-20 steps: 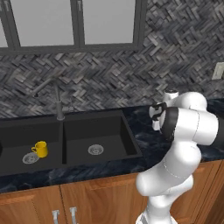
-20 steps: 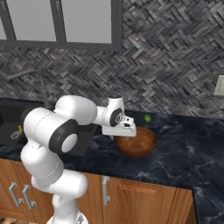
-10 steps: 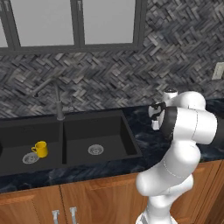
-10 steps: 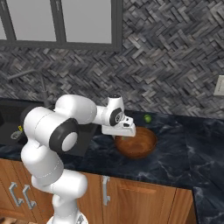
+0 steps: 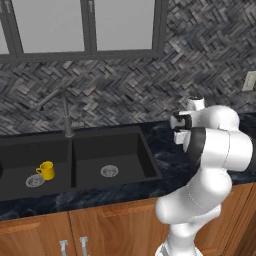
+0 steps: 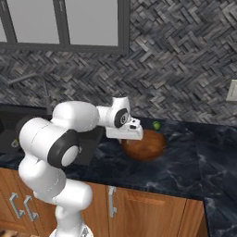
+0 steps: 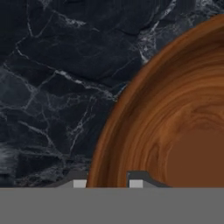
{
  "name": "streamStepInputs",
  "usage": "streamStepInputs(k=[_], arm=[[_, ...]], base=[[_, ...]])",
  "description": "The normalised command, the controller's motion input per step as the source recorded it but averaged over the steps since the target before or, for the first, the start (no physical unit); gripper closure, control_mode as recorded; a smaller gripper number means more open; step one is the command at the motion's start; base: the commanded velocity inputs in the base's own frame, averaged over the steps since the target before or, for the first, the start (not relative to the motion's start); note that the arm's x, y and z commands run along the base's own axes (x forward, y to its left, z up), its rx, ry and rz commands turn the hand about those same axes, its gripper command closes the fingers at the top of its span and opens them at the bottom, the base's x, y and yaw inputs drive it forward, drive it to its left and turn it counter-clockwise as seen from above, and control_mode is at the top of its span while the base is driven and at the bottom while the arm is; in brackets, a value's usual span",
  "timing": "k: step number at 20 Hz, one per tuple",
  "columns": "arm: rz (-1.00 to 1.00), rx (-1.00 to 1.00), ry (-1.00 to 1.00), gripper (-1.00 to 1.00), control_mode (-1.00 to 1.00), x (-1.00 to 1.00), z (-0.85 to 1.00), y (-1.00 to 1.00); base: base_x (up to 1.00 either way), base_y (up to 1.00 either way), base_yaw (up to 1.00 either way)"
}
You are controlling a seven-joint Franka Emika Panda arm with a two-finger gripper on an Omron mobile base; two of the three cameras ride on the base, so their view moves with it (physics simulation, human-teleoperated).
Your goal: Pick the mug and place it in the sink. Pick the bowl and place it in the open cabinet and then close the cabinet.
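Mug in sink; bowl step now: hand narrow on bowl rim. Next: lift to cabinet.

The claw has closed its fingers onto the bowl rim (one inside, one outside).

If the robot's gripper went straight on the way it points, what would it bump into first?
Probably the bowl: the gripper points down with its fingertips astride the bowl's rim, so it meets wood before the dark counter.
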Motion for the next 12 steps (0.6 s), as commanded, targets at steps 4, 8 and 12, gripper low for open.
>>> streamStepInputs(k=[4,8,12], arm=[[0.14,-0.01,0.00,1.00,-1.00,-0.73,1.00,0.54],[0.03,0.06,0.04,1.00,-1.00,-0.99,1.00,0.84],[0.07,0.03,0.00,1.00,-1.00,-1.00,1.00,0.63]], base=[[0.00,0.00,0.00],[0.00,0.00,0.00],[0.00,0.00,0.00]])
